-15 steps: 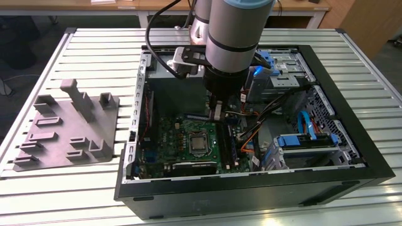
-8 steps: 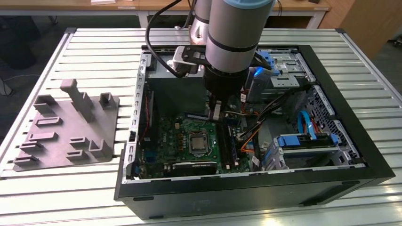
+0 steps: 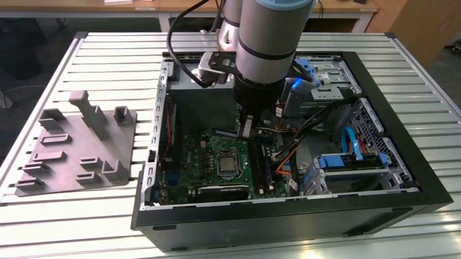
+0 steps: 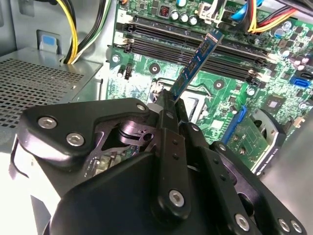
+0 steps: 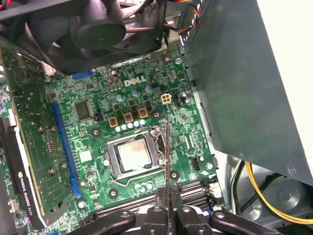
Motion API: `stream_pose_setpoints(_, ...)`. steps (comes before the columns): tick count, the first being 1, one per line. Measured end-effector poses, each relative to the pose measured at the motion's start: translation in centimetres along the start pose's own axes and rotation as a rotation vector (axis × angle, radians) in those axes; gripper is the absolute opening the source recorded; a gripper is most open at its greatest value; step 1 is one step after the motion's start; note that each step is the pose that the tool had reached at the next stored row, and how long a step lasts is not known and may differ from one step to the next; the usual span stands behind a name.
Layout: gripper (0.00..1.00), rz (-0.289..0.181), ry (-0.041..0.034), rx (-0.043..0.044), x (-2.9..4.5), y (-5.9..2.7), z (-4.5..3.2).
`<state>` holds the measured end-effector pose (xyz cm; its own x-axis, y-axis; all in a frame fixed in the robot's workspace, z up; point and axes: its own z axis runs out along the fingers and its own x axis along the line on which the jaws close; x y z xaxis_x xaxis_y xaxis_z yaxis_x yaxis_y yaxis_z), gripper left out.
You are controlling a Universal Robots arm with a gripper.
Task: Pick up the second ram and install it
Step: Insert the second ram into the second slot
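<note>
- the gripper [image 4: 168, 100] is clamped on the second ram [image 4: 198, 61], its fingers pinching the flat faces so the stick juts out past the tips.
- in the first wrist view the second ram [image 5: 168, 152] shows as a thin edge-on line running out from the gripper [image 5: 168, 198] beside the cpu socket [image 5: 131, 157]. it looks to hang clear of the motherboard [image 5: 146, 98], not seated.
- in the second wrist view the long black memory slots [image 4: 156, 46] lie around the stick's free end, ahead of the fingertips — the stick looks to stand across them rather than along one.
- judgement: to seat it well, the stick's long edge should be turned parallel to the chosen slot and centred over it, with the notch matched to the slot's key and the end latches open, before any downward push.
- the press should be straight and even, not one end first. the yellow cables [image 4: 73, 29] off to the gripper's side look clear of the way down.
</note>
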<state>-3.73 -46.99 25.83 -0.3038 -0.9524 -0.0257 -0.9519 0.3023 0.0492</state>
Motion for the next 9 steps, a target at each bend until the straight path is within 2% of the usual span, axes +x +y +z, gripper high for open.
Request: stream_pose_setpoints(9,0.14,0.048,-0.0006,0.0018,0.00,0.00,0.05)
